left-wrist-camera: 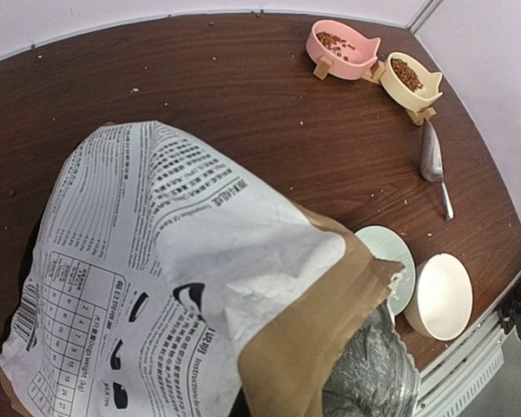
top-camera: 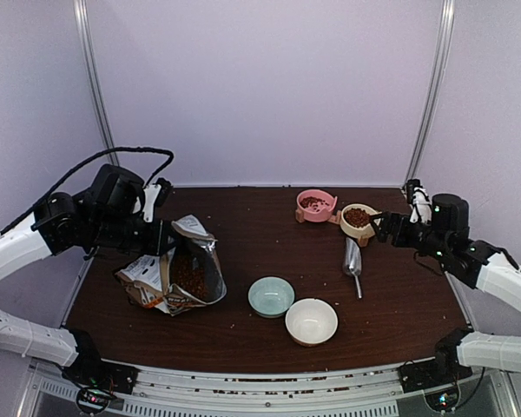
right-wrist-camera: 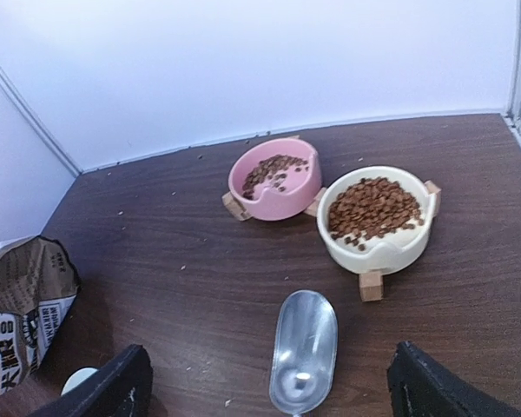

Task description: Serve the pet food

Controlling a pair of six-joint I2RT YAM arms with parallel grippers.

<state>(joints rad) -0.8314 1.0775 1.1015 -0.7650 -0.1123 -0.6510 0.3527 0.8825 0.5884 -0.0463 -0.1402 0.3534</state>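
Observation:
The pet food (top-camera: 357, 216) fills a cream raised bowl (right-wrist-camera: 378, 248) and thinly covers a pink raised bowl (right-wrist-camera: 273, 195) at the back right; more of it shows inside the open paper dog-food bag (top-camera: 178, 274) at the left. My left gripper (top-camera: 162, 236) is at the bag's upper rim and appears shut on it. The bag (left-wrist-camera: 182, 287) hides its fingers in the left wrist view. My right gripper (right-wrist-camera: 269, 358) is wide open and empty, just behind an empty metal scoop (right-wrist-camera: 304, 352) that lies flat on the table, near the cream bowl.
A pale green bowl (top-camera: 271, 295) and a cream round bowl (top-camera: 311, 321), both empty, stand near the front middle. Stray crumbs dot the brown tabletop (top-camera: 260, 234). White walls close in the back and sides.

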